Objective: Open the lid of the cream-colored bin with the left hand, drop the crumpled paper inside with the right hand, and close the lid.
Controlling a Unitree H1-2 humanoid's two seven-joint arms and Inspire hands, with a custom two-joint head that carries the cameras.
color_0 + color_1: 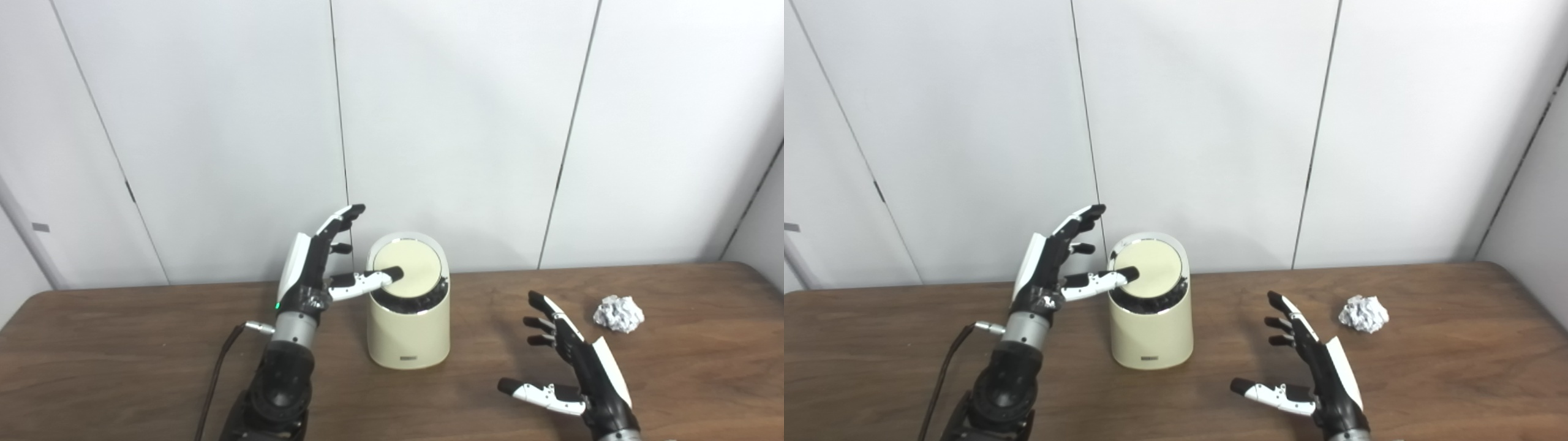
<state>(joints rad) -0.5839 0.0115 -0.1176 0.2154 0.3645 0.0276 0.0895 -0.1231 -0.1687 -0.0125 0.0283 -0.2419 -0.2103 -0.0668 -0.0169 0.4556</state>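
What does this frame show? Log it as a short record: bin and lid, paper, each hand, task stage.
bin: cream-colored bin upright on the table, near the wall
lid: lid tilted, dark gap along its front edge
paper: crumpled paper lying on the table, right of the bin, untouched
left hand: left hand open, thumb tip on the lid
right hand: right hand open, empty, short of the paper
stage: lid being worked; paper not yet picked up

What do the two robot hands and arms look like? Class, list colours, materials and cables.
Left robot hand and right robot hand: black with white shells, white thumbs and dark tips. The left has a silver wrist, a green light, a black forearm and a dark cable.
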